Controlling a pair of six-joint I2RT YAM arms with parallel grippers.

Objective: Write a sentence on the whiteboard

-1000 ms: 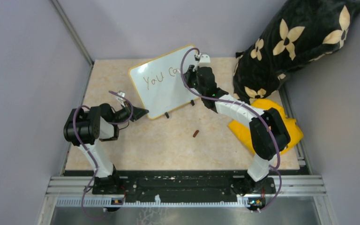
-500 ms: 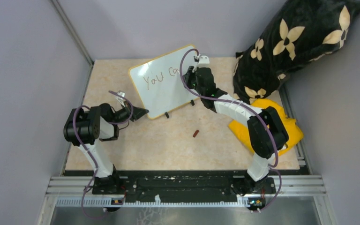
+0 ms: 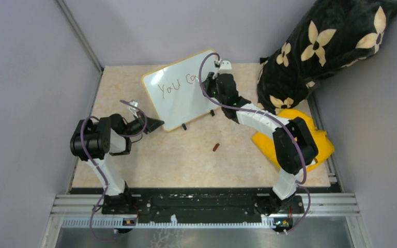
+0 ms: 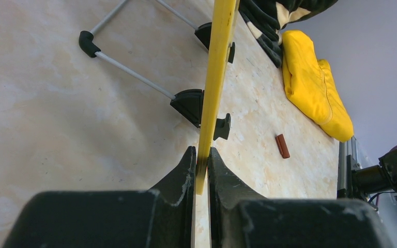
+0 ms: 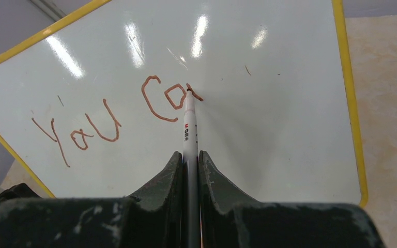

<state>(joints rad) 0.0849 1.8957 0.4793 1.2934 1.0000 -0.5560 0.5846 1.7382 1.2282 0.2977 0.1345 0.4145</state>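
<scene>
On the worktop (image 3: 186, 160) your whiteboard (image 3: 178, 106) stands tilted at the back. Your left end effector (image 4: 200, 168) pinches its yellow edge. Your right end effector (image 5: 190, 161) squeezes a marker (image 5: 188, 126), tip touching the sentence (image 5: 108, 121) "You Ca".

Left pincer (image 4: 201, 155), right pincer (image 5: 189, 155) (both pinched).

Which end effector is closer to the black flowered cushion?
Right. The right end effector holds a marker to the whiteboard, beside the cushion; the left end effector clamps the board's lower-left corner, farther away.
</scene>
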